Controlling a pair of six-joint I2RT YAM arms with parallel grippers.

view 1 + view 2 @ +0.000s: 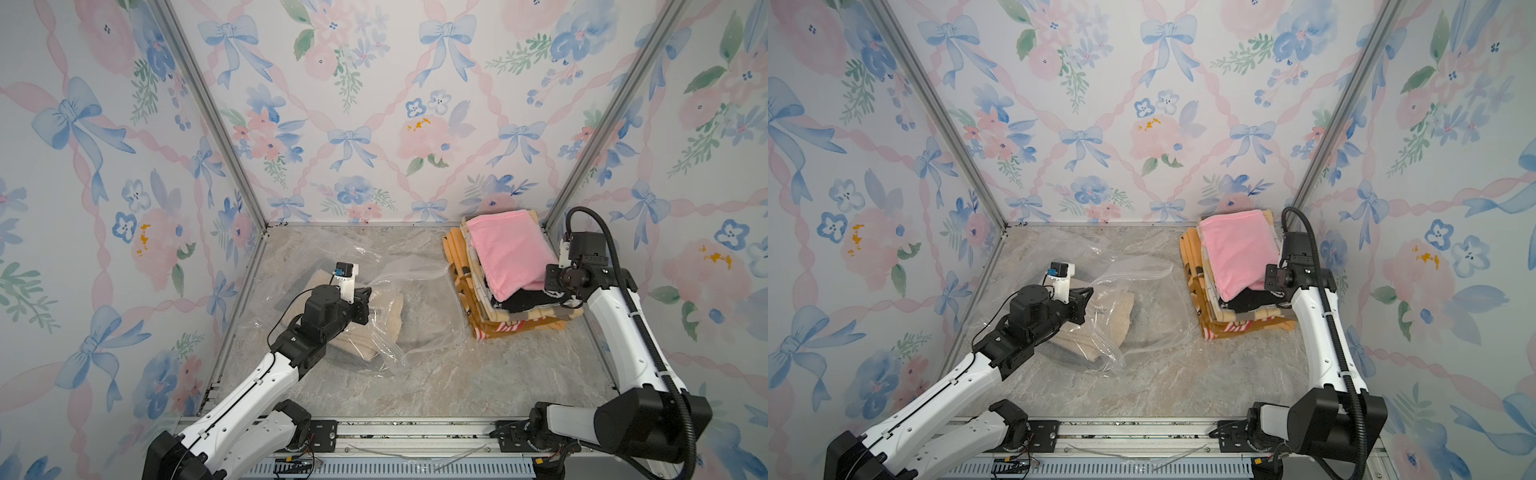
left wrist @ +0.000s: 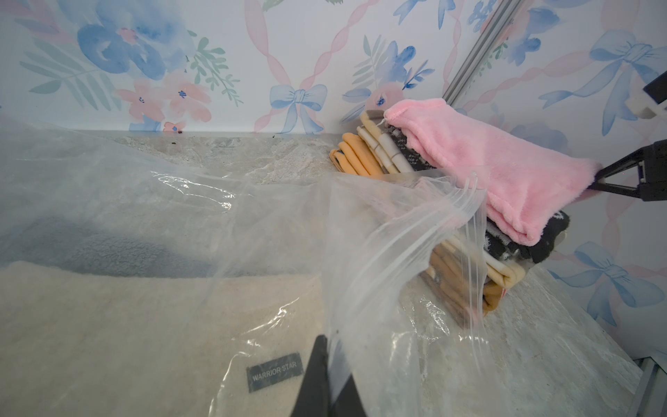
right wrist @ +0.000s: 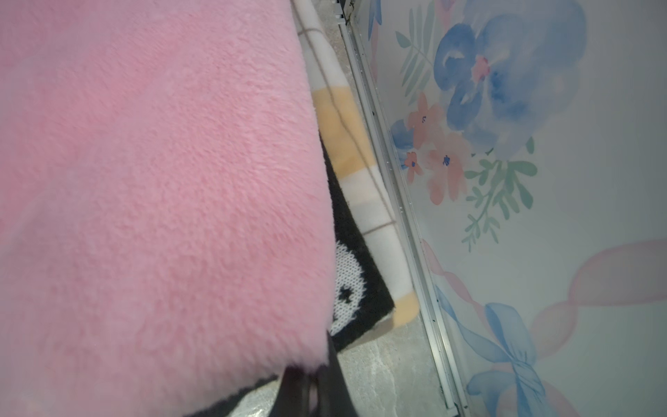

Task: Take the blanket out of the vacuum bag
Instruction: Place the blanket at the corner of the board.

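The clear, crinkly vacuum bag [image 1: 419, 291] [image 1: 1142, 286] lies on the left half of the marble table. A cream blanket [image 1: 388, 311] [image 1: 1119, 316] [image 2: 126, 325] with a grey label lies inside it. My left gripper [image 1: 365, 296] [image 1: 1086, 296] [image 2: 334, 361] is shut on a fold of the bag's plastic [image 2: 379, 260] above that blanket. My right gripper [image 1: 546, 286] [image 2: 597, 182] [image 3: 310, 373] is shut on the near edge of a pink blanket [image 1: 509, 249] [image 1: 1237, 249] [image 3: 144, 180] that tops a stack at the back right.
Under the pink blanket the stack holds a black-and-white knit [image 1: 521, 301], a cream checked blanket [image 3: 361, 202] and an orange one [image 1: 467, 303]. Floral walls with metal corner posts [image 1: 208, 112] close in three sides. A rail [image 1: 415, 432] runs along the front.
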